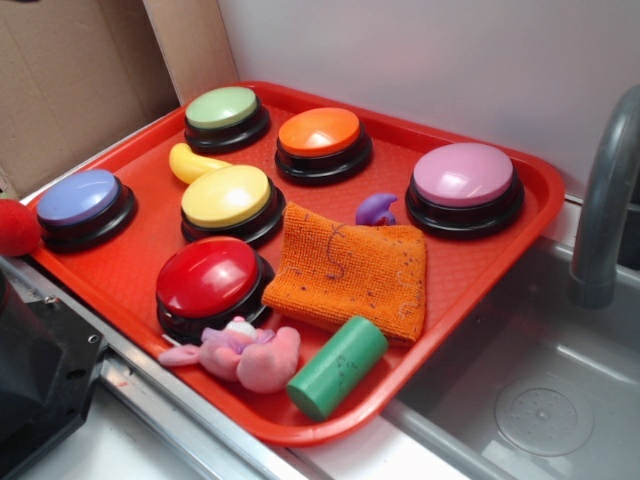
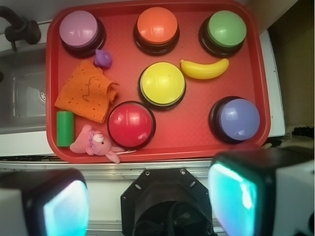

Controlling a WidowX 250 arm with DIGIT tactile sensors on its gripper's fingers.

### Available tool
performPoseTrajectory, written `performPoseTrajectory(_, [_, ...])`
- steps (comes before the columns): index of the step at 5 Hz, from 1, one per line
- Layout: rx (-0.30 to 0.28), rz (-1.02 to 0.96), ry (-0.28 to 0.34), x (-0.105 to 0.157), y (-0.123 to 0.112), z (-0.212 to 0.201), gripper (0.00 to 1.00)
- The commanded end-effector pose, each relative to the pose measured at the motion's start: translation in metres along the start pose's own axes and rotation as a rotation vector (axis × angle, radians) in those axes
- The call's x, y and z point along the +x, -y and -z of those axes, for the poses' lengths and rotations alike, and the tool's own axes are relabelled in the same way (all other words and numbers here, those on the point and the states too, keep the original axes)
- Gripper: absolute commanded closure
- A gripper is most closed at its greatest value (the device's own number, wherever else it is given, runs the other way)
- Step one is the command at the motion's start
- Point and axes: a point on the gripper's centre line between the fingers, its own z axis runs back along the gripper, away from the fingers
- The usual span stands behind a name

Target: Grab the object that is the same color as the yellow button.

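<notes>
Claw fingers (image 2: pixel 231 196) fill the bottom of the wrist view, 1 pad at each lower corner with a wide gap between them, so the claw (image 2: pixel 147 196) is released and grasping nothing; it hangs high above the near rim of the red tray (image 2: pixel 197 142), short of everything on it; the yellow banana toy (image 2: pixel 204 69) lies ahead of the claw and a little to its right, past the yellow button (image 2: pixel 162 84) and just beside that button's far right edge, with the green button (image 2: pixel 225 29) just beyond it; the red button (image 2: pixel 131 124) sits closest ahead, the purple-blue button (image 2: pixel 238 118) ahead to the right.

Exterior view shows no claw at all; only a dark shape at the lower left corner, which I cannot identify; the toy (image 1: pixel 192 163) sits in the narrow lane between the yellow button (image 1: pixel 228 197) and the green button (image 1: pixel 224 112), close to both, whether touching I cannot tell.

Risks, as I judge them: 1 finger may land on the yellow dome during descent, since the lane is tight; the glossy curved toy could squirt from the pads if pinched near a tip; a colour match alone could steer the claw onto the button rather than the toy.
</notes>
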Motion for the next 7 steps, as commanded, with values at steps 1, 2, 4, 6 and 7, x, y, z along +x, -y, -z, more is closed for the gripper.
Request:
performPoseTrajectory(1, [0.000, 0.000, 0.000, 0.000, 0.000, 0.000, 0.00])
performPoseTrajectory(2, [0.054, -0.224, 0.029, 0.019, -0.007, 0.013, 0.00])
performPoseTrajectory(4, [0.016, -0.700, 0.069, 0.053, -0.037, 0.051, 0.00])
performPoseTrajectory(6, [0.086, -1.165, 0.184, 0.078, -0.069, 0.104, 0.00])
performPoseTrajectory(7, [0.124, -1.282, 0.207, 0.088, -0.087, 0.126, 0.00])
